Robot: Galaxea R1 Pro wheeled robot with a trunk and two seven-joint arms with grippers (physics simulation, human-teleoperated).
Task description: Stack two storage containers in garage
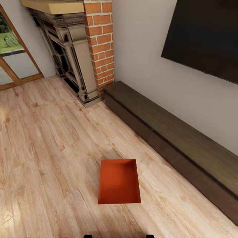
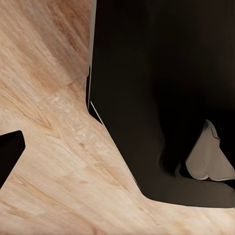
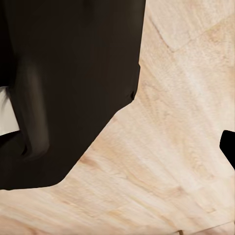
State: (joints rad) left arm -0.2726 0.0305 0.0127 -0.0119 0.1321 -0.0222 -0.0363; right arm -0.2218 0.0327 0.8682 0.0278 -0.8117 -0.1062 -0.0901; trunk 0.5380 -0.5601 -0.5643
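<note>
Roll up close to the red bin (image 1: 119,181) on the wood floor (image 1: 49,158), square to it. I cannot tell if either end effector is released or clenched.

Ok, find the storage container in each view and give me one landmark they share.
Head view: storage container low centre, open side up, on the wood plank floor.
Left wrist view: wood plank floor beside the robot's dark body.
Right wrist view: wood plank floor beside that dark body.
Shared landmark: the wood plank floor.
</note>
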